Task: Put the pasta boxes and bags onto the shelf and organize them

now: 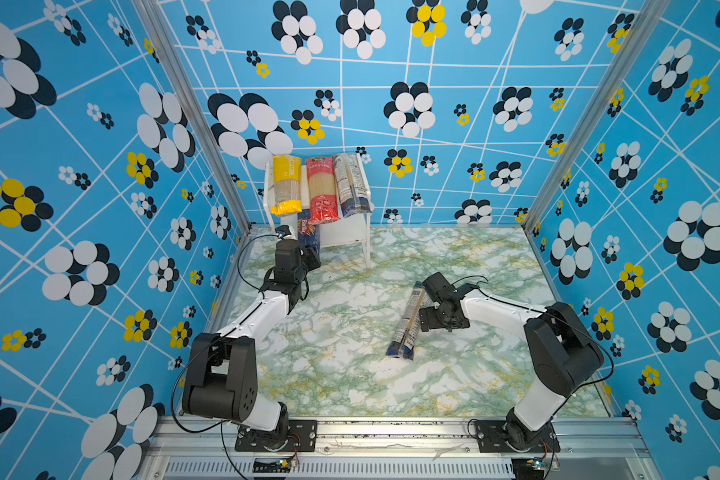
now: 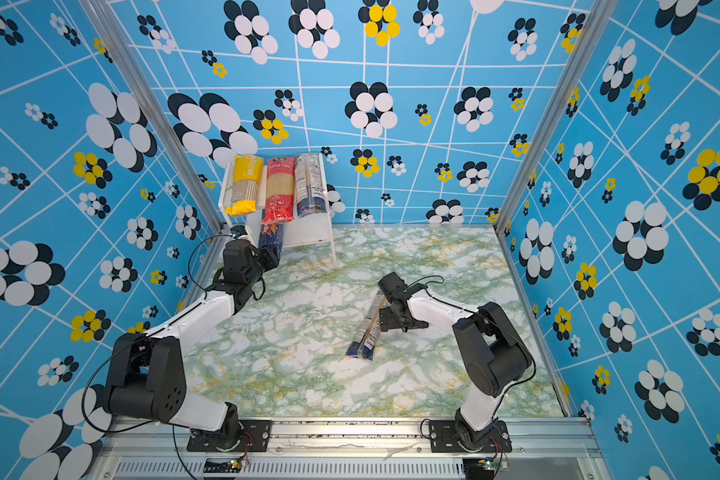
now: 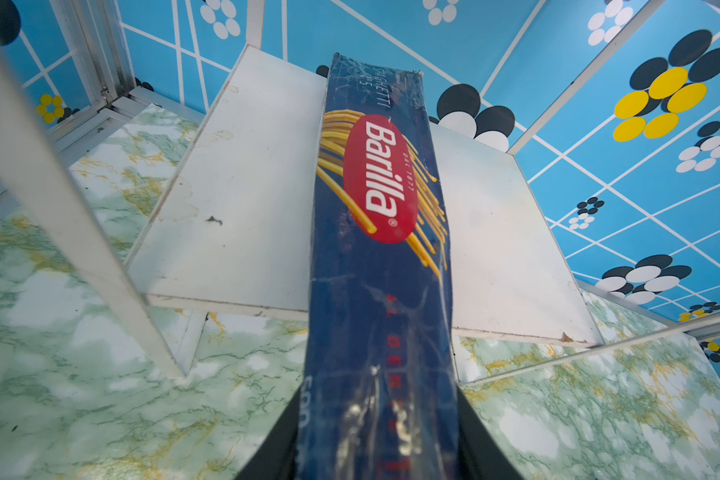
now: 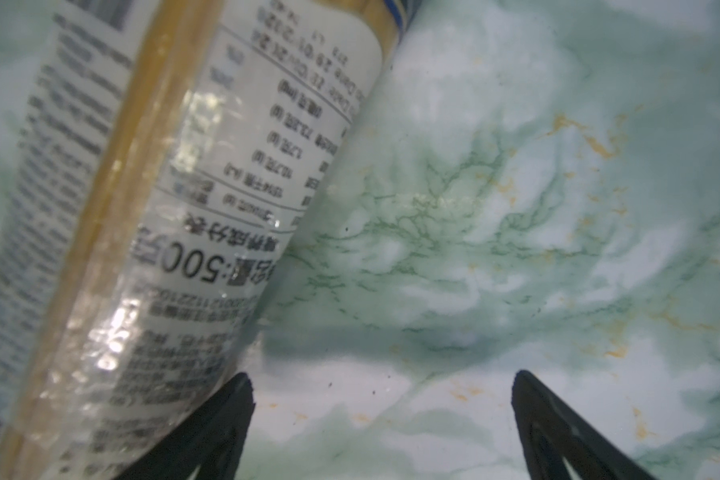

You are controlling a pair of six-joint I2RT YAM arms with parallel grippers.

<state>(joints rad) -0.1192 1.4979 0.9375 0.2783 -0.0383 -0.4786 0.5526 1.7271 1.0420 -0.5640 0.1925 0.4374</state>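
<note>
The Barilla box [image 3: 375, 208], clamped by the left gripper [image 3: 379, 399] at lower centre, overhangs the shelf [image 3: 246, 187] and could be tipped off on release; the right gripper [image 4: 381, 374] is seen open.

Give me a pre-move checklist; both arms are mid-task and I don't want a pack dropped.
1. Barilla box end over lower board: ok.
2. Left gripper hold on that box: cannot tell.
3. Room beside the box on the lower board: ok.
4. Right gripper open: ok.
5. Table bag between its jaws: not ok, it lies off to one side.
6. Top board space: not ok; yellow bag, red bag, shelved clear bag fill it.
</note>
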